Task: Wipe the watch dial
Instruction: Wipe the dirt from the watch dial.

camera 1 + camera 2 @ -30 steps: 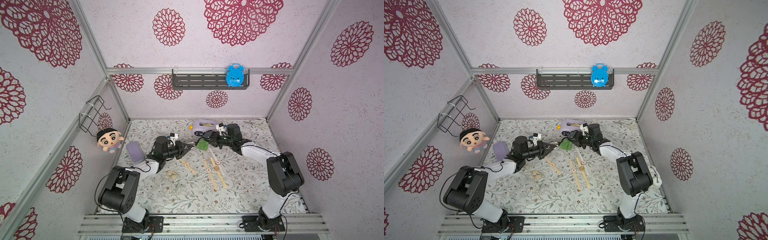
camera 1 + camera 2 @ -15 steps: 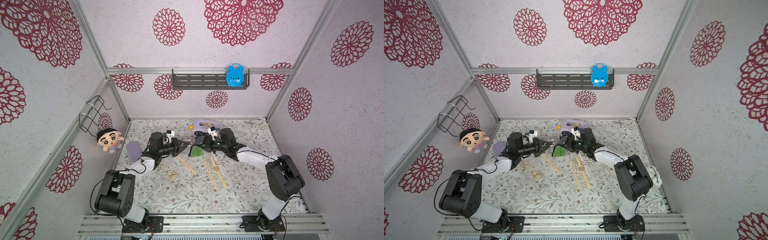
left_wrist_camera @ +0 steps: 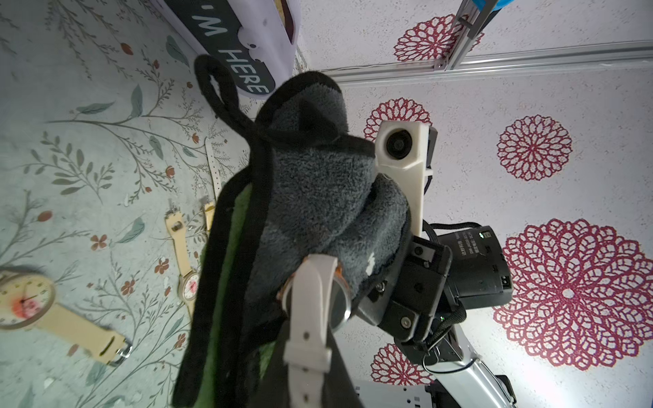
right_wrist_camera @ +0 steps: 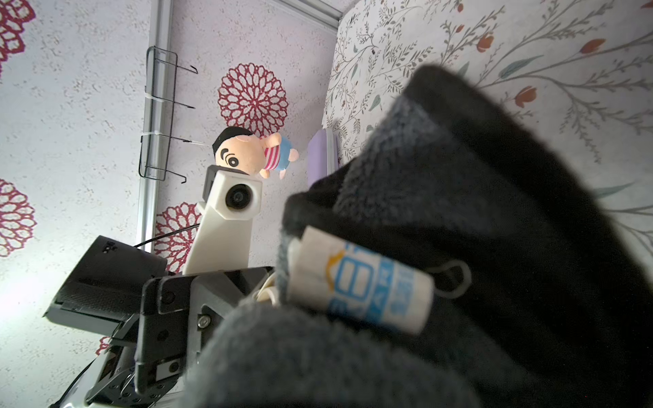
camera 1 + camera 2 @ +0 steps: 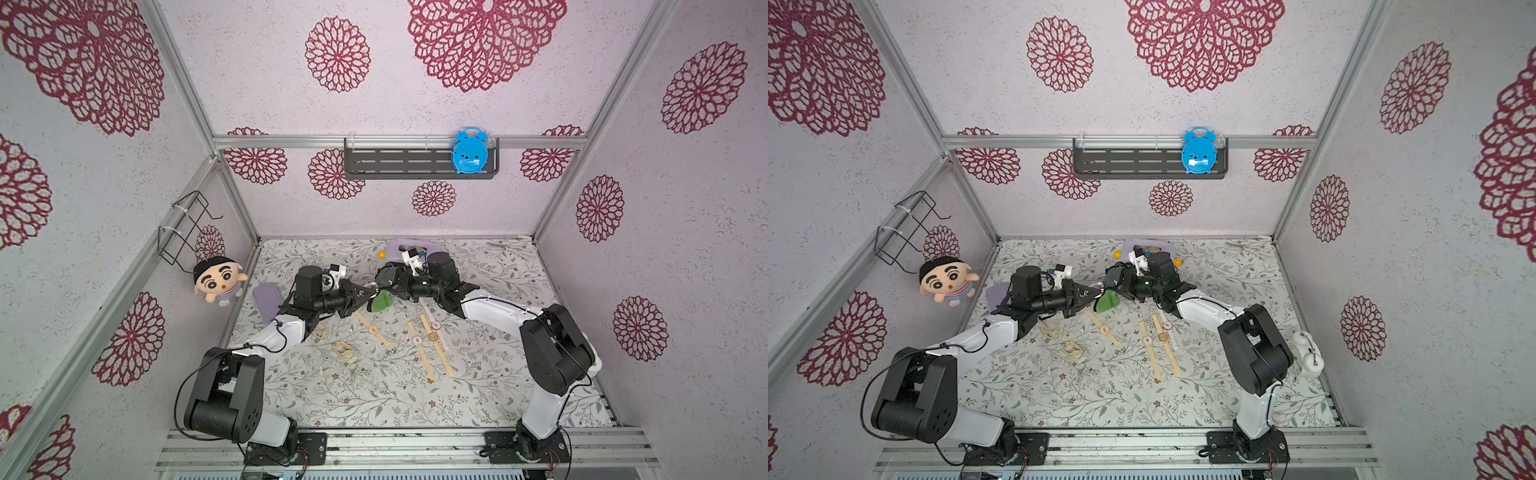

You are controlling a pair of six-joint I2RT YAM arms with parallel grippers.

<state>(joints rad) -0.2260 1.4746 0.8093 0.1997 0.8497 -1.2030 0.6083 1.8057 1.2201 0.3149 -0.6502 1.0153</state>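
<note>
My left gripper (image 5: 365,293) is shut on a white-strapped watch (image 3: 310,303), held above the table's back middle. The strap runs between the jaws, and the round metal case (image 3: 340,301) sticks out past them. My right gripper (image 5: 395,284) comes from the opposite side, shut on a grey, black and green cloth (image 3: 318,197). The cloth presses against the watch's face, so the dial is hidden. In both top views the cloth's green flap (image 5: 381,301) (image 5: 1108,300) hangs under the spot where the two grippers meet. The cloth (image 4: 459,212) fills about half of the right wrist view.
Several tan-strapped watches (image 5: 417,338) lie flat on the floral table (image 5: 374,395), with a coiled one (image 5: 343,349) nearer the left arm. A purple box (image 5: 266,297) sits at the left, a lilac box (image 5: 411,245) at the back. A plush doll (image 5: 218,282) hangs on the left wall.
The right gripper, still holding the cloth, has shifted leftward across the table. The left arm has barely moved and the right arm has reached further.
</note>
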